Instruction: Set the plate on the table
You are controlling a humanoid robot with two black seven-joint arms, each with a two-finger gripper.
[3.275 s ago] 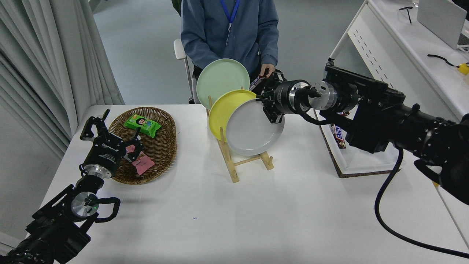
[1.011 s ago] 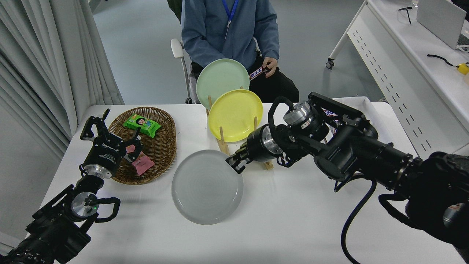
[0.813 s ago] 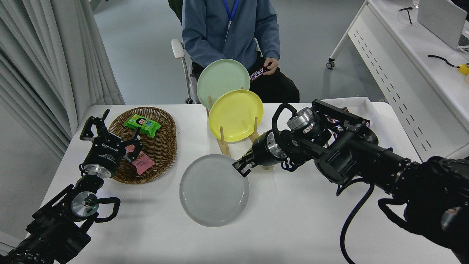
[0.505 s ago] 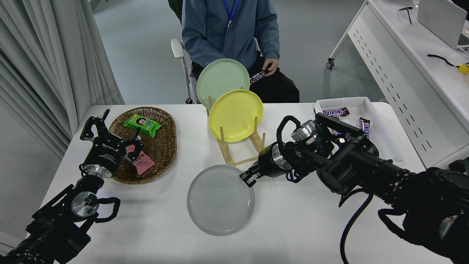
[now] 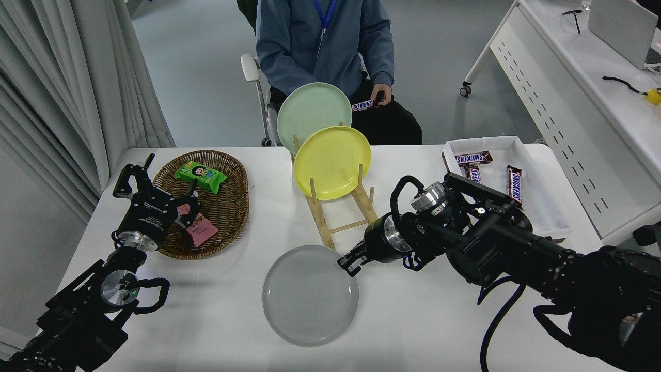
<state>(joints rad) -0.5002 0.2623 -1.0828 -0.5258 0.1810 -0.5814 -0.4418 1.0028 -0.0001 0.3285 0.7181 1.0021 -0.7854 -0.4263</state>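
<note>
The light-grey plate (image 5: 310, 294) is near the front middle of the white table (image 5: 413, 320), flat or nearly flat and close to its top. My right gripper (image 5: 349, 263) is shut on the plate's upper right rim, reaching in from the right. My left gripper (image 5: 155, 199) is parked at the lower left, open and empty, over the edge of the wicker basket.
A wooden rack (image 5: 343, 212) behind the plate holds a yellow plate (image 5: 332, 161) and a pale green plate (image 5: 312, 109). A wicker basket (image 5: 227, 206) with snack packs is at left, a white tray (image 5: 542, 206) with candy bars at right. A person (image 5: 323, 36) sits at the far side holding a candy bar.
My right gripper lifted the grey plate out of the rack, carried it toward the table's front middle and lowered it, turning it flat. The left arm has not moved.
</note>
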